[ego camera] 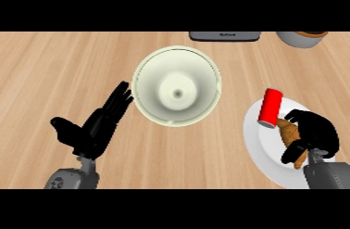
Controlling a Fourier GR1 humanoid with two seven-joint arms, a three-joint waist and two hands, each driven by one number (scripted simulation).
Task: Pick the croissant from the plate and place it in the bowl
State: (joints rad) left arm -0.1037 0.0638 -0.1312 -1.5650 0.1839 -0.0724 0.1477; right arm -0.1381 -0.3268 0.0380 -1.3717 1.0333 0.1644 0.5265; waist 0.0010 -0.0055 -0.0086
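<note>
Golden-brown croissant [290, 139], elongated and tapered, lying on the white plate [265, 154] at the right edge of the tabletop [54, 70], partly hidden. Right robot hand [315, 133] curled over it, black fingers wrapped down around its right side. Red cylinder [270, 108] resting on the plate's upper left rim, just beside the croissant's upper end. Cream bowl [178, 86] near the centre, apart from the plate. Left robot hand [96, 124] open just left of the bowl, fingers straight, pointing up toward its rim, holding nothing. Dark flat object [225, 36] and a grey container [301, 38] at the far edge.
</note>
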